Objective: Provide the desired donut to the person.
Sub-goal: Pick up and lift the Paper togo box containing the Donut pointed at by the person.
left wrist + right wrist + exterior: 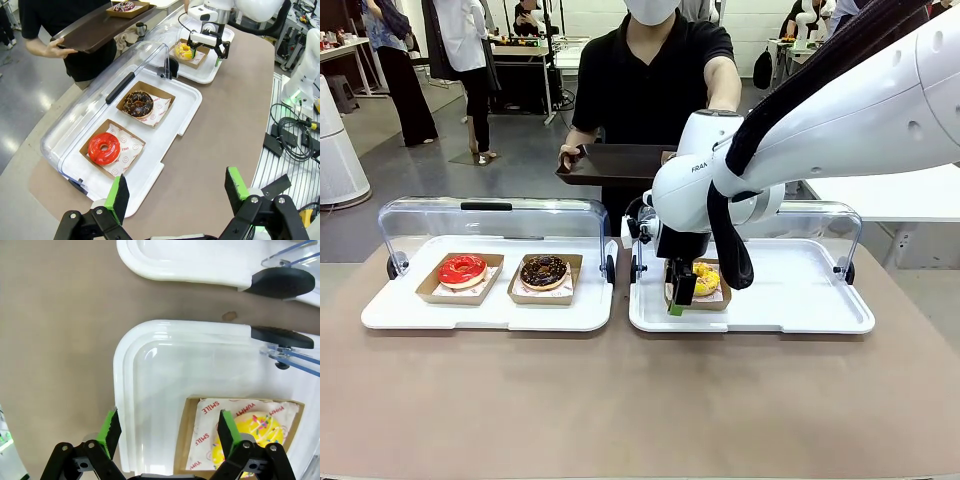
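My right gripper point(680, 300) hangs spread wide and empty just above the yellow sprinkled donut point(706, 278). The donut sits on printed paper in a shallow cardboard boat point(182, 440), near the left edge of the glossy white tray point(750, 325). I judge this the approach before grasping: next I should centre over the boat, lower, and pinch its stiff rim rather than the soft icing. My left gripper point(177, 192) is likewise spread and empty. Beyond the far edge, the person point(650, 80) holds a dark serving tray point(610, 165).
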`<state>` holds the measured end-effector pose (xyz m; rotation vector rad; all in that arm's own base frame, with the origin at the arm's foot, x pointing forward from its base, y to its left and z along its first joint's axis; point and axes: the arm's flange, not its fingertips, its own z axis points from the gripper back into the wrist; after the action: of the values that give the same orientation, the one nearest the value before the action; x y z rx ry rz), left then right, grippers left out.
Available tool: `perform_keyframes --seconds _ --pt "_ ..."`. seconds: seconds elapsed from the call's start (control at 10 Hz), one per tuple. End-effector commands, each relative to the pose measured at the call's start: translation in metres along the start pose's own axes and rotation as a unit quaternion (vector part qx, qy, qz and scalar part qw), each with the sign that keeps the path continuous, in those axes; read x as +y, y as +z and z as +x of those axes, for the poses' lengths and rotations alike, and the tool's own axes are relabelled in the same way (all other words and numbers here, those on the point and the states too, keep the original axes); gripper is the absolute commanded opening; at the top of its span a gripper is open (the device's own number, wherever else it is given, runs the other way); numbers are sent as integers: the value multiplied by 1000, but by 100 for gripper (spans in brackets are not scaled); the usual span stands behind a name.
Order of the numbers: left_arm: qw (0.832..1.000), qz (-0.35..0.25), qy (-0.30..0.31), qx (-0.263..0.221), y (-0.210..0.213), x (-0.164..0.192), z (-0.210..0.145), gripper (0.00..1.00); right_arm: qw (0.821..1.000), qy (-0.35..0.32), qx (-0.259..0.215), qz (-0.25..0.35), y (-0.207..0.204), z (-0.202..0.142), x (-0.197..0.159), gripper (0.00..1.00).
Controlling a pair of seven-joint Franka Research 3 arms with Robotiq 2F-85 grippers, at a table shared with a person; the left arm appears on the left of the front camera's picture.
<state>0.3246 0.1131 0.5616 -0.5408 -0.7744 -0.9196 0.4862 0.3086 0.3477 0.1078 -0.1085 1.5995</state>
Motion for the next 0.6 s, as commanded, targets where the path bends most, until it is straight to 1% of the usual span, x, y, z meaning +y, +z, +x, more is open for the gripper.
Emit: perform_keyframes --seconds 0.0,0.3,0.5 --pt "1000 -3 -6 -7 1 1 -1 100 1000 3 10 -19 -4 -2 -5 100" --pt "1000 -3 -6 -7 1 1 -1 100 999 18 -1 -35 -8 -6 -3 100" --pt "1000 -3 -6 -7 1 1 -1 100 999 20 2 -31 -12 -7 -2 100"
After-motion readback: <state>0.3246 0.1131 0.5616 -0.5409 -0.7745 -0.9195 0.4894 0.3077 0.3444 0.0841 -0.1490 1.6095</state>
